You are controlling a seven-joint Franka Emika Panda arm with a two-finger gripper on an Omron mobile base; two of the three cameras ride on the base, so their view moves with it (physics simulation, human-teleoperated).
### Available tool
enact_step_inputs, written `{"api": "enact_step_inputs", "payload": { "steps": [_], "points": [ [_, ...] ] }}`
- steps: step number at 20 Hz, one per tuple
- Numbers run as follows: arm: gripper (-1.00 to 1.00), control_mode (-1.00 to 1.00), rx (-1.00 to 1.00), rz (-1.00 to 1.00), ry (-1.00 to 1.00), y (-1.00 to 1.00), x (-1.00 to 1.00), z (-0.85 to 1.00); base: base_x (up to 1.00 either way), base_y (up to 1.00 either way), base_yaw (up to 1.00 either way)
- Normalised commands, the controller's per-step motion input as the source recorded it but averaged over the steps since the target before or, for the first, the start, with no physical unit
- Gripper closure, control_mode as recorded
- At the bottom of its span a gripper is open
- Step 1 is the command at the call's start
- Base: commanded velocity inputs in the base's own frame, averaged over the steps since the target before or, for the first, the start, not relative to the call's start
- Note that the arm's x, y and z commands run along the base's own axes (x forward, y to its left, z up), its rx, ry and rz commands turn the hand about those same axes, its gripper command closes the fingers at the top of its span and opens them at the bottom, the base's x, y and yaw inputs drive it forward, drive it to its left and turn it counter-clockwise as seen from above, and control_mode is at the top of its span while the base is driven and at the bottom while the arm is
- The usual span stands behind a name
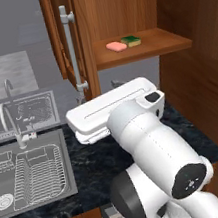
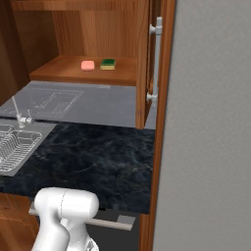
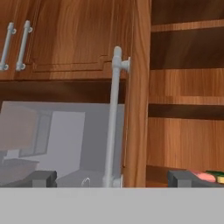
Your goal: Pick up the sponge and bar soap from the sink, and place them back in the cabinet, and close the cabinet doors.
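Both small items are already up in the reddish-brown wooden wall cabinet (image 1: 170, 44): the salmon-pink rounded bar soap (image 1: 116, 46) and the dark green sponge with its yellowish edge (image 1: 131, 40) sit side by side, just beside each other on the plain wooden shelf. So what's left, by my reading, is the doors.

And look where the hand (image 3: 111, 178) is pointing! Its two dark fingertips stand wide apart with nothing between them, and rising right in that gap is the long vertical silver bar handle (image 3: 112, 127) of the tall panelled left cabinet door (image 1: 74, 41). That handle lies dead ahead of the hand, long axis upright, running straight up through the middle of the hand view. The door stands swung out, seen nearly edge-on, with the open shelf off to the hand's right, where soap and sponge peek past the right fingertip.

Down below, the grey stainless-steel sink (image 1: 28, 173) with its wire rack looks cleared of both items, and the dark marbled tabletop (image 2: 93, 157) lies beneath the hand.
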Motion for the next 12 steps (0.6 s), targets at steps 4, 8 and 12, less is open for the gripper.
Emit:
{"api": "enact_step_inputs", "payload": {
  "steps": [4, 8, 12],
  "points": [
    [-1.0, -1.0, 0.0, -0.01, 0.0, 0.08, 0.07, -0.04, 0.0, 0.0, 0.0],
    [-1.0, -1.0, 0.0, -0.02, 0.0, 0.08, 0.16, -0.06, 0.0, 0.0, 0.0],
    [-1.0, -1.0, 0.0, -0.02, 0.0, 0.15, 0.19, -0.11, 0.0, 0.0, 0.0]
  ]
}}
